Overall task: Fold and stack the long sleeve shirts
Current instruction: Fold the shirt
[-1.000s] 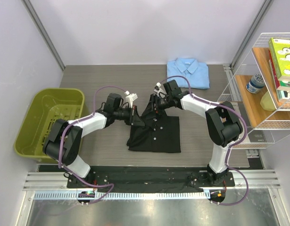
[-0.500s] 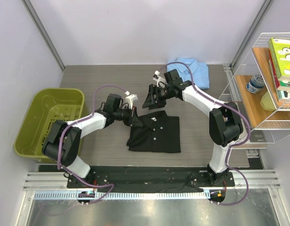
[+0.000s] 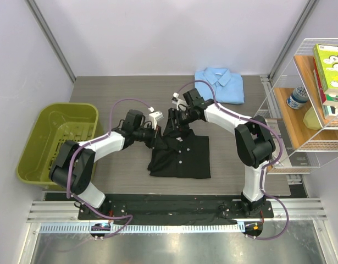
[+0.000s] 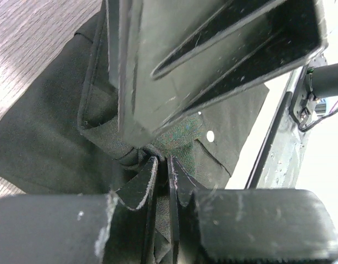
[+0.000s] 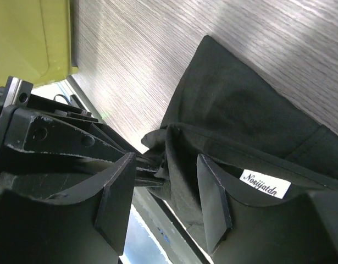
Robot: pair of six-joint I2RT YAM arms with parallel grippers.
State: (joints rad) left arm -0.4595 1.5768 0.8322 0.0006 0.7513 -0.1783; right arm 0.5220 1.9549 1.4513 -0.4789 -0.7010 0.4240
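The black shirt lies folded at the table's middle, its collar end raised at the back left. My left gripper is shut on a bunched fold of that black cloth; the cloth sits between its nearly closed jaws. My right gripper hangs just behind it, open. Its fingers straddle a hanging fold of the same shirt without pinching it, beside the white neck label. The light blue shirt lies folded at the back right, apart from both grippers.
A green bin stands at the left table edge. A wire shelf with books and a jar stands at the right. The arm bases and a metal rail run along the near edge.
My right gripper has stayed by the black shirt's collar, close to the left gripper. The raised black flap has stayed about as high. The left arm has barely moved.
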